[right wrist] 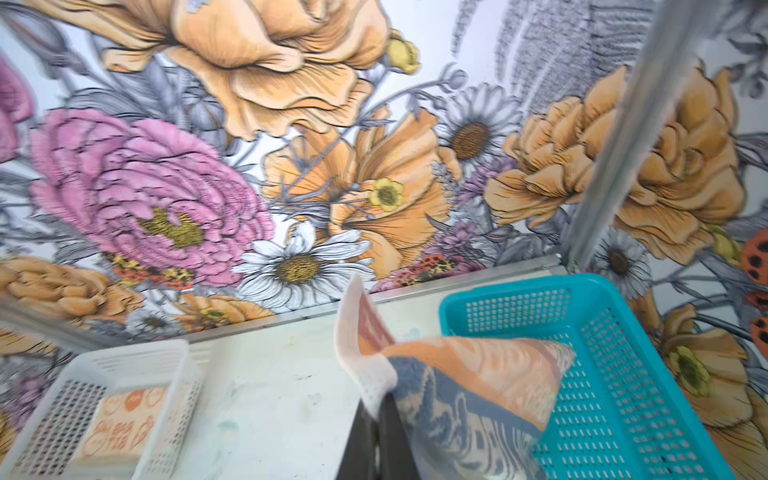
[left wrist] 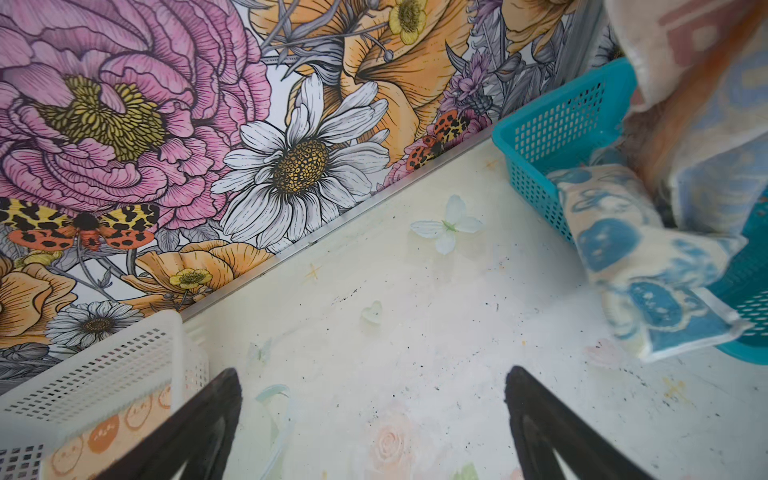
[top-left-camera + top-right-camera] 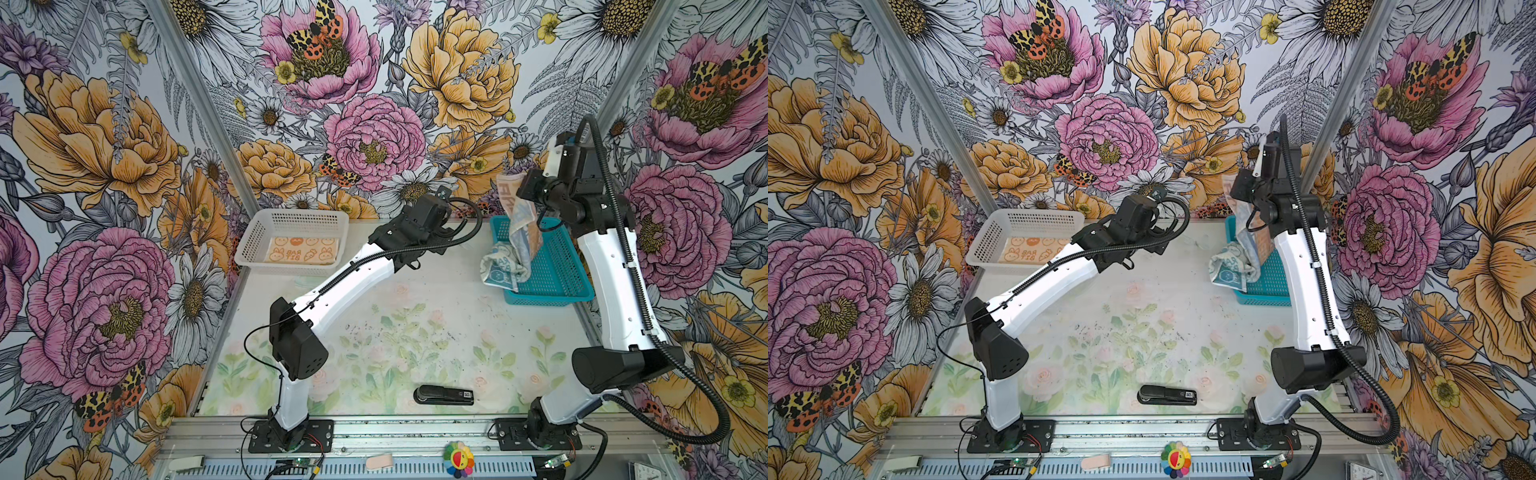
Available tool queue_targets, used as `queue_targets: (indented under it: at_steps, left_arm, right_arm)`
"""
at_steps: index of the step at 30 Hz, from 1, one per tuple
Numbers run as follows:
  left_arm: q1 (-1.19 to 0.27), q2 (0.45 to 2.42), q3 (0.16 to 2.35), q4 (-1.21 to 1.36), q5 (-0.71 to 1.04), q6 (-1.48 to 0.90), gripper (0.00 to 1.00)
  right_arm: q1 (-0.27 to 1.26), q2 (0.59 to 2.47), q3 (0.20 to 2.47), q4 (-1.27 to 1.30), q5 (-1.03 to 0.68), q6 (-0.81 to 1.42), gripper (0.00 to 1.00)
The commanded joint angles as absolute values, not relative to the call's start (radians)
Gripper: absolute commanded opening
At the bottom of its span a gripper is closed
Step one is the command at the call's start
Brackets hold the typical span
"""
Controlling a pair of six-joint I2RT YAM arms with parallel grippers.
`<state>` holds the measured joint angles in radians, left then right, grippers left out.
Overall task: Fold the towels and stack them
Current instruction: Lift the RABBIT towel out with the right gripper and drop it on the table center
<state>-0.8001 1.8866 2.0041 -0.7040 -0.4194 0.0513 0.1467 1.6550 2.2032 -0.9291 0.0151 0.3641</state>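
**A:** What have the right fingers got?

**B:** They are pinched shut on an edge of the lifted towel. It is cream, orange and blue, and it hangs crumpled over the left part of the teal basket, at the far right of the worktop.

**A:** Is it clear of the basket?

**B:** Its top is well above the rim. The lower end drops to where the blue towel is bunched, and I cannot tell whether the two touch.

**A:** And where does the blue towel sit?

**B:** It is draped over the teal basket's left rim — part inside, part hanging out toward the worktop.

**A:** And the left fingers?

**B:** They are spread wide with nothing between them, above the bare worktop between the two baskets.

**A:** Any other towels?

**B:** Just the orange towel, lying flat and folded on the floor of the white basket at the far left. Its bunny faces and "RABBIT" letters face up.

**A:** Anything else on the worktop?

**B:** A black stapler lies near the front edge — well apart from both baskets.
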Motion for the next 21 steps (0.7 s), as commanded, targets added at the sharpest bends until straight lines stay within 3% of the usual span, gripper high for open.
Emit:
queue_targets:
  at_steps: [1,5,15,21]
  left_arm:
    - [-0.779,1.778,1.901,-0.625,-0.362,-0.026,0.99]
    - [-0.758,1.699,1.782,-0.587,-0.346,-0.058,0.99]
    - [-0.717,1.582,1.602,-0.541,-0.326,-0.123,0.99]
    - [-0.642,1.454,1.498,-0.490,-0.307,-0.178,0.99]
  right_arm:
    - [0.254,1.713,2.404,-1.016,0.046,0.333,0.00]
    - [0.362,1.811,2.624,-1.097,0.118,0.299,0.00]
    - [0.455,1.868,2.675,-1.095,0.083,0.325,0.00]
    - [0.544,1.954,2.837,-1.095,-0.011,0.380,0.00]
